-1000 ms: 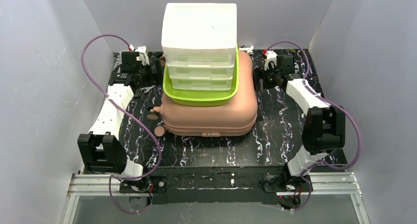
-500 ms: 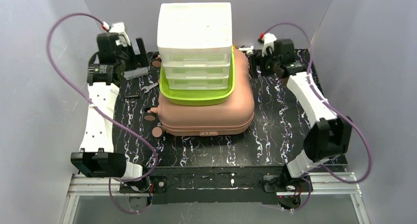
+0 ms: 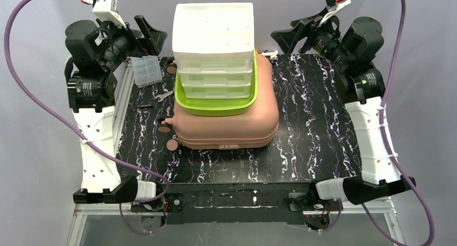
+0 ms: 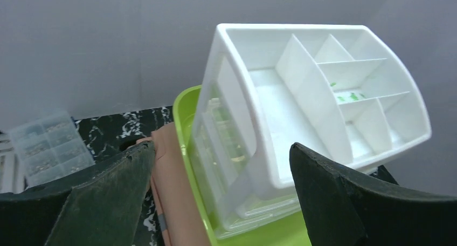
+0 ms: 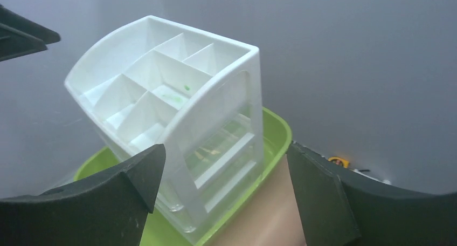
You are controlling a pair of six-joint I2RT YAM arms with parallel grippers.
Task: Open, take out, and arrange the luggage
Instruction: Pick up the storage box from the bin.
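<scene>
The luggage (image 3: 226,124) is a salmon-pink hard-shell suitcase lying flat and closed in the middle of the table, its wheels (image 3: 173,143) facing left. A lime-green tray (image 3: 215,104) rests on its lid, and a white drawer organizer (image 3: 213,41) stands in the tray. My left gripper (image 3: 151,36) hangs open, high at the back left, aimed at the organizer (image 4: 302,100) and apart from it. My right gripper (image 3: 288,36) hangs open, high at the back right, likewise clear of the organizer (image 5: 178,106). The gap of the left gripper (image 4: 222,149) frames organizer, tray and luggage edge (image 4: 172,192). The right gripper (image 5: 226,147) holds nothing.
A clear parts box (image 3: 145,70) lies at the back left of the table, with a small wrench (image 3: 163,96) and a black strip (image 3: 144,104) nearby. A small yellow item (image 5: 337,161) sits behind the luggage. Grey walls close in the sides and back.
Both arms rose from low beside the luggage to high at the back corners, uncovering the parts box. The luggage and the stack on it shifted slightly left.
</scene>
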